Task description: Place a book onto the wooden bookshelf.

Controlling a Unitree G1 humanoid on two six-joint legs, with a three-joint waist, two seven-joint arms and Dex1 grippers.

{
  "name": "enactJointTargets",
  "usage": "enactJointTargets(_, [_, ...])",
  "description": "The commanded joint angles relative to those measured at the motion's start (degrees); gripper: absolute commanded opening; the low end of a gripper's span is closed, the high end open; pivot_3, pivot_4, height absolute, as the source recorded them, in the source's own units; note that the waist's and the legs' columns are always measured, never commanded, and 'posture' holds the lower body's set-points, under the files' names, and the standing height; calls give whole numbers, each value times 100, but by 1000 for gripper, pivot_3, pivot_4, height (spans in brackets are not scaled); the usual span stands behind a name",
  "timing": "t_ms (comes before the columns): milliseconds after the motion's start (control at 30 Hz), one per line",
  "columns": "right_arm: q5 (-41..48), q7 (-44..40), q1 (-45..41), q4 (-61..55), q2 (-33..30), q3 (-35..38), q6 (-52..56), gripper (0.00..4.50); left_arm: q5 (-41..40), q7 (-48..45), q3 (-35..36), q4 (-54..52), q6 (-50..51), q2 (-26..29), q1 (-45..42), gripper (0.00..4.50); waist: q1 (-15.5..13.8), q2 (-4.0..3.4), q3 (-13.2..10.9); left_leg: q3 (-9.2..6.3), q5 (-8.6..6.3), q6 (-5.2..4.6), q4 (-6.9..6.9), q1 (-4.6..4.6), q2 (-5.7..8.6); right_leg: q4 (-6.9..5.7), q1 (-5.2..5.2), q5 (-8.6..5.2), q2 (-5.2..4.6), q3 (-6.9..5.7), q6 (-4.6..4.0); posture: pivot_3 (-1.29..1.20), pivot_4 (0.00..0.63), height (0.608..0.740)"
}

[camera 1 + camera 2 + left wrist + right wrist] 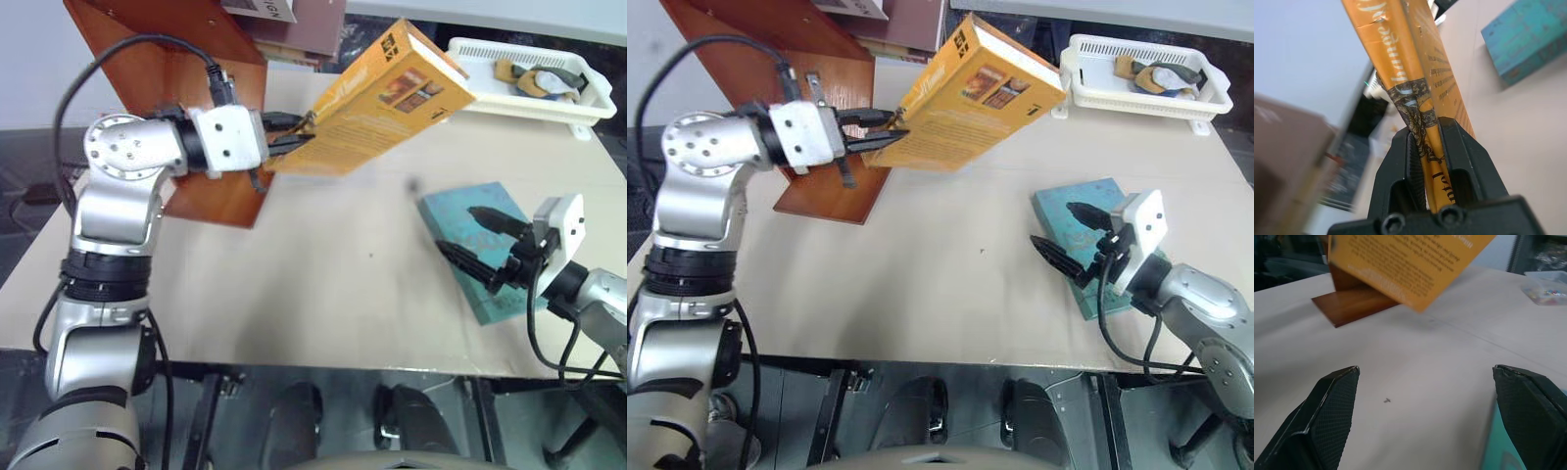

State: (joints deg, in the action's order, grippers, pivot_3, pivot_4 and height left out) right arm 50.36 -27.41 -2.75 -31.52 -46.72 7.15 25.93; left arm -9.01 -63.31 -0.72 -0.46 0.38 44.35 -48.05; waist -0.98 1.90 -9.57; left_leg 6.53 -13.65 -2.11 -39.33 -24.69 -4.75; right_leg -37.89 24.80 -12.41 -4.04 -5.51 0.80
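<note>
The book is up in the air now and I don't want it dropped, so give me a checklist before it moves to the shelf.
1. Grip: left gripper shut on the book, near one end: ok.
2. Book clear of the table: lifted, ok.
3. Hold security: long overhang beyond the jaws, cannot tell if it will slip.
4. Wooden bookshelf close beside the book: ok.
5. Free slot in the shelf: cannot tell.
6. Right gripper open over the teal book, out of the path: ok.
</note>
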Motion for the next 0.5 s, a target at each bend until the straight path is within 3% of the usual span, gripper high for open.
enactJointTargets(33, [-150,-255,-339,71,141,-39,32,4500,-29,-278,216,-295,-820,394,-256,300,8,0,-1,1,0,0,0,0,0,0,0,0,-1,1,0,0,150,740])
enactJointTargets(233, [-381,-574,-704,264,330,-86,107,4500,0,-583,360,121,-1836,994,-622,300,10,-4,-1,4,0,0,1,2,-1,-2,1,-4,1,0,6,0,150,740])
enactJointTargets(367, [-531,-887,-836,433,361,-83,99,4500,105,-850,527,529,-2160,1750,-862,300,22,-6,-3,24,0,0,0,2,-1,-2,1,-10,1,0,16,0,150,740])
enactJointTargets(500, [-642,-1120,-1125,601,485,-180,93,4500,139,-1095,830,1044,-2502,2593,-502,300,49,-19,-11,25,0,0,6,2,-7,-2,12,-10,4,11,17,0,150,740])
